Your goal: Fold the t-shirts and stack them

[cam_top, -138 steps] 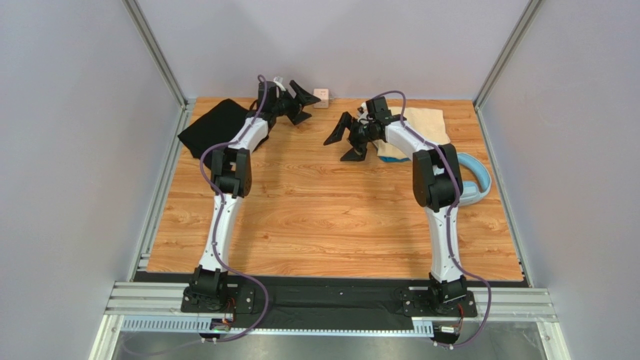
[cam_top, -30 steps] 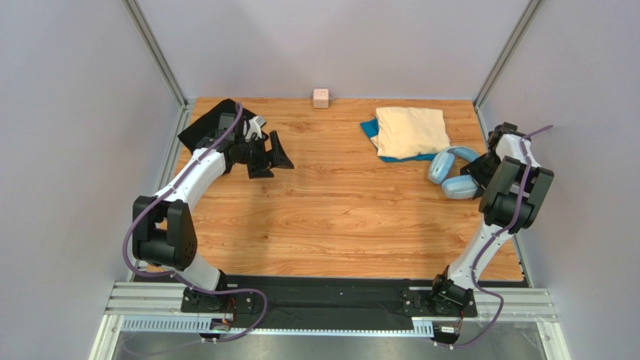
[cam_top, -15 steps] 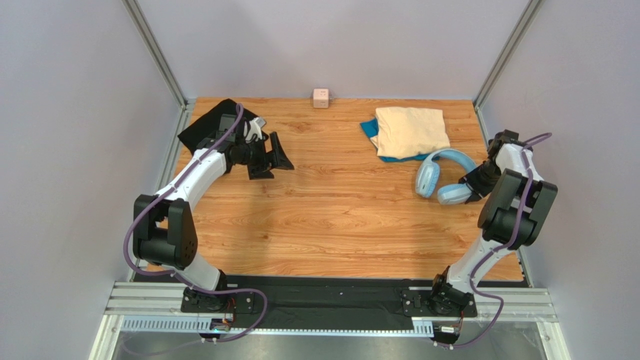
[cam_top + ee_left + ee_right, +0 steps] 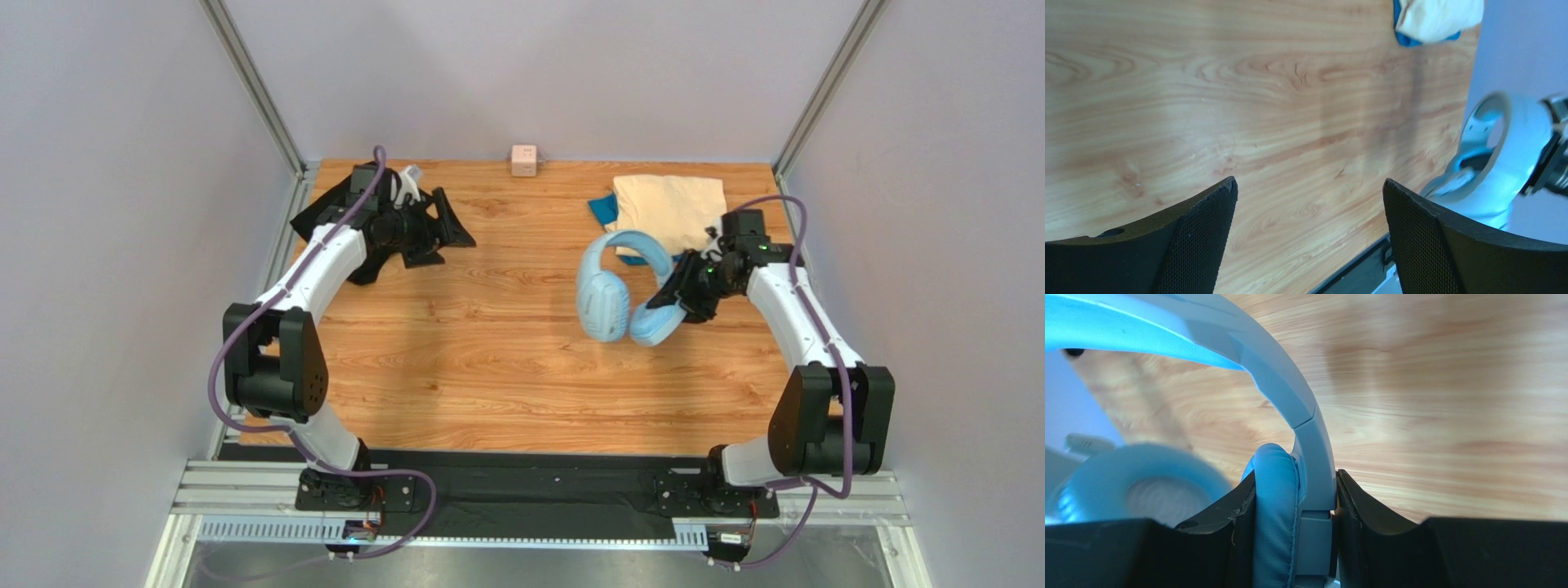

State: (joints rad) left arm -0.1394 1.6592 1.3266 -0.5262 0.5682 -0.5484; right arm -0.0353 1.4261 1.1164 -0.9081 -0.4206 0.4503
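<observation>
Black t-shirt [image 4: 321, 211] bunched at the far-left corner; cream t-shirt [image 4: 669, 202] lies folded on the blue t-shirt [image 4: 601, 211] at far right. All soft, light, limp cloth; probably best pinched at a hem or corner, since it will drape. Left gripper [image 4: 439, 235] hovers beside the black shirt, fingers [image 4: 1198, 245] spread, empty. Right gripper [image 4: 678, 298], arm reaching inward, is clamped on light-blue headphones [image 4: 610, 288] by an earcup, mid-table.
</observation>
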